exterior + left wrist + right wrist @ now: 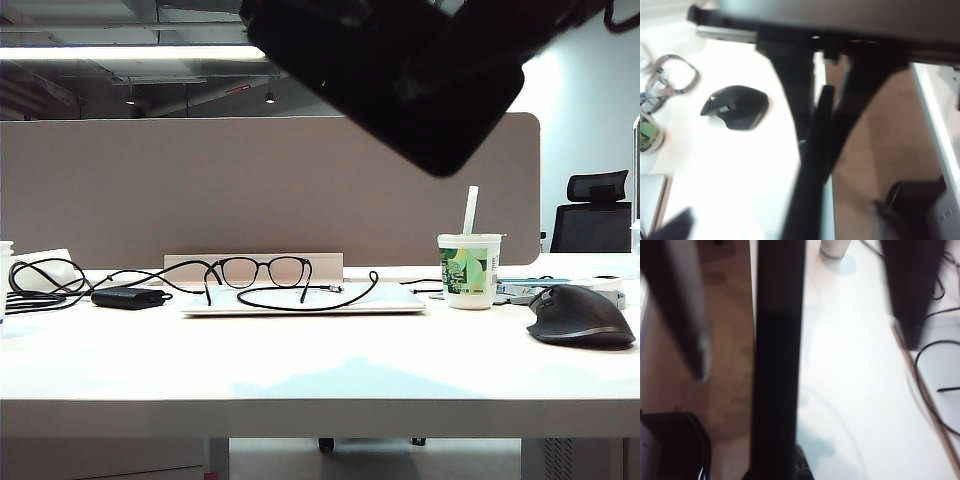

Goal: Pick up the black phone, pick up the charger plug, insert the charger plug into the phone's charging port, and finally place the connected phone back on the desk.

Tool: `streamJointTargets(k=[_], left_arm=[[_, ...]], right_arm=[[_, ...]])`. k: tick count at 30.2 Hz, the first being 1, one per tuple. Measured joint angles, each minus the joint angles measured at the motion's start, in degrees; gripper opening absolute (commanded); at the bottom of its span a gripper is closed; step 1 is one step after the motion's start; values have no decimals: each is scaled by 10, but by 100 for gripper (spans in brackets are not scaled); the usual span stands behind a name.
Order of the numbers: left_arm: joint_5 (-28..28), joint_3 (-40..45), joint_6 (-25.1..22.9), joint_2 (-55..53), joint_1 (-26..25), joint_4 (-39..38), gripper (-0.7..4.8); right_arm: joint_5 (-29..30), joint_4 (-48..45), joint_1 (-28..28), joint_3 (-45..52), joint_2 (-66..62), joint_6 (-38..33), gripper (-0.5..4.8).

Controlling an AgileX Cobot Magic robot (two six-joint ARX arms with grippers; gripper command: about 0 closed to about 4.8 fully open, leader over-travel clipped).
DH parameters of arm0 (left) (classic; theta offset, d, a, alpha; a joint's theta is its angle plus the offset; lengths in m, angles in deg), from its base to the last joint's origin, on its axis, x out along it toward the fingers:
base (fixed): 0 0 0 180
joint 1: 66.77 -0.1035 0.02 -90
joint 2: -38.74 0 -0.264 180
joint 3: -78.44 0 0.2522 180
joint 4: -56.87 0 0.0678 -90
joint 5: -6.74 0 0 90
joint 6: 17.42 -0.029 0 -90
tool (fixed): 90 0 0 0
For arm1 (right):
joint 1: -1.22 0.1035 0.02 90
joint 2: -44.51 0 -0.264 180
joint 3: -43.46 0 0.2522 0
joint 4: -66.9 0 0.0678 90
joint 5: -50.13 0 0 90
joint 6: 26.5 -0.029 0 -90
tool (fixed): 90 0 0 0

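All three views, black phone aloft

Black phone (pixel 420 90) aloft at top, eyeglasses (pixel 258 272), cup (pixel 469 270), mouse (pixel 582 316) on desk (pixel 300 370)

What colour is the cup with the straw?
The cup is white with a green patterned label; the exterior view shows it best.

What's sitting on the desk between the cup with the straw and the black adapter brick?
In the exterior view, the glasses and a looped black cable, both on a flat white slab.
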Motion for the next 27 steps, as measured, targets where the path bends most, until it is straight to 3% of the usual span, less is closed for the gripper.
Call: streamJointTargets(k=[5,11,19,27], left_arm=[[-27,0,66,0,-17,49,479],[-151,0,190,0,-70,153,479],[-243,0,338,0,-80,351,479],[-245,0,489,1,-68,573,479]], right_arm=[[7,-4,-1,0,49,-26,-1],[12,-69,-19,0,110,-99,-1],[77,-286,-47,0,127,-267,-1],[89,-440,-48,0,113,-378,-1]])
